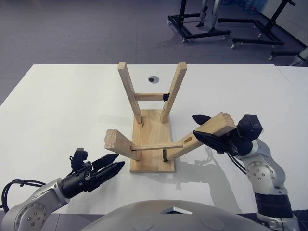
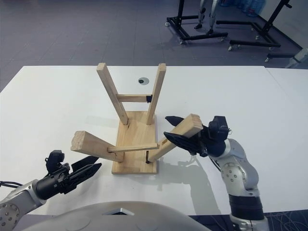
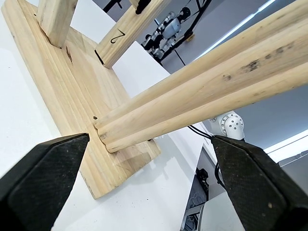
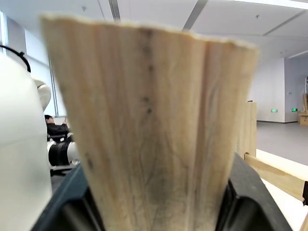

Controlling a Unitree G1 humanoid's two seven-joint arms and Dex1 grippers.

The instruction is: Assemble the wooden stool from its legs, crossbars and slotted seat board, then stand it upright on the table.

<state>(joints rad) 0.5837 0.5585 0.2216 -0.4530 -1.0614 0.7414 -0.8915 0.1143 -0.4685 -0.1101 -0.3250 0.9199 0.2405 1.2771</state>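
Note:
The slotted seat board (image 1: 153, 129) lies flat on the white table (image 1: 57, 106). Two legs (image 1: 130, 91) joined by a crossbar (image 1: 149, 96) stand upright at its far end. At its near end a second pair, a left leg (image 1: 117, 140) and a right leg (image 1: 208, 131), with a thin crossbar (image 1: 159, 146) fixed only to the left one, leans low towards me, with its lower ends on the board. My right gripper (image 1: 198, 126) is shut on the right leg's upper end (image 4: 149, 120). My left gripper (image 1: 118, 161) hovers open by the board's near left corner (image 3: 103, 187), gripping nothing.
A small round hole (image 1: 153, 79) sits in the table beyond the stool. Black wheeled stands (image 1: 202, 24) are on the floor past the far edge. Bare table surface lies to the left and right of the board.

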